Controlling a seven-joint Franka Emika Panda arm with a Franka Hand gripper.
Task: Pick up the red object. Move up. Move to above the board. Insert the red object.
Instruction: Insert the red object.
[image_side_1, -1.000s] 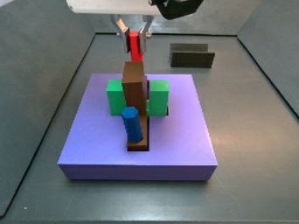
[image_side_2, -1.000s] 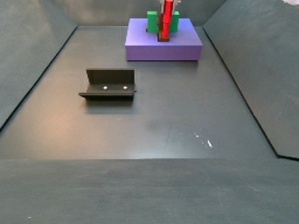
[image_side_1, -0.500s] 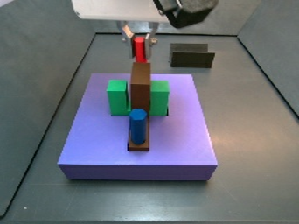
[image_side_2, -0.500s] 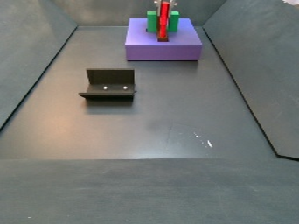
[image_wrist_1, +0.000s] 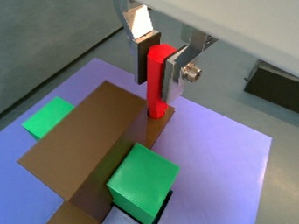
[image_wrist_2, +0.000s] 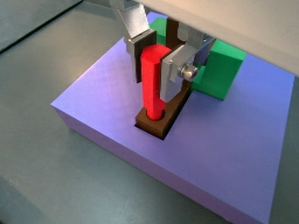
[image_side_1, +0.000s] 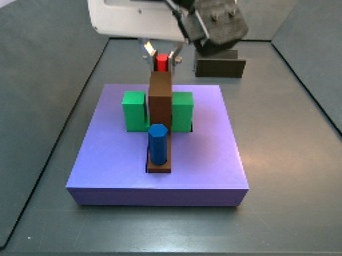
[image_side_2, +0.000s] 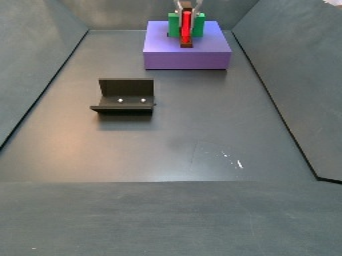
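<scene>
Pincer (image_wrist_1: 162, 63) low, pointing down, fingers (image_wrist_1: 142, 26) clamped.

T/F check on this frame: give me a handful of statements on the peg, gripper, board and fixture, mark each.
1. The gripper is over the board, its fingers flanking the red object. True.
2. The red object's lower end is at the brown bar's end slot. True.
3. The blue peg lies flat on the floor. False: it stands upright on the board.
4. The fixture sits on the board. False: it stands on the floor, apart from it.
5. Green blocks flank the brown bar. True.
</scene>
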